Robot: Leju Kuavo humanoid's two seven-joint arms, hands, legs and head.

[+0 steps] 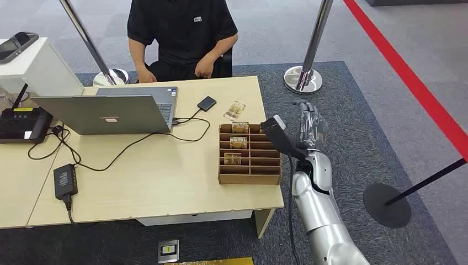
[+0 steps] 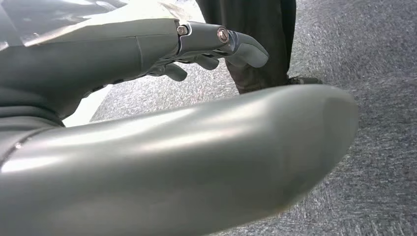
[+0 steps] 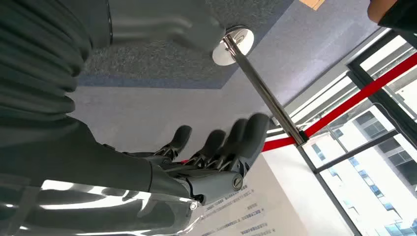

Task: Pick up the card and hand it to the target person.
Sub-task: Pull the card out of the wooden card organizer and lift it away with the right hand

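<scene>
— fingers first: how are yours?

— my right hand (image 1: 309, 128) is raised beside the table's (image 1: 165, 171) right edge, fingers (image 3: 236, 142) side by side, about half curled, holding nothing and touching nothing. in the right wrist view they stand free against the floor and a chrome post (image 3: 260, 88). my left hand (image 2: 206, 46) hangs low over grey carpet, fingers stretched open, nothing in them, with a person's dark trouser leg (image 2: 255, 44) just beyond.

— and the cards?

— cards (image 1: 239, 143) stand in the left column of the cardboard organizer (image 1: 249, 179), one each in every other slot from the back. from my right fingertips they lie at about eight o'clock, near but apart, with the organizer's right column between us. a loose card (image 1: 234, 109) lies flat on the table just behind the box, at about nine o'clock from my fingers.

— which way do they run?

— each slotted card stands on its long edge, long axis from nine to three o'clock, printed face toward me. the loose one is tilted, its long axis running roughly from seven to one o'clock. the seated person (image 1: 182, 33) is at twelve o'clock across the table, both hands at its far edge.
</scene>
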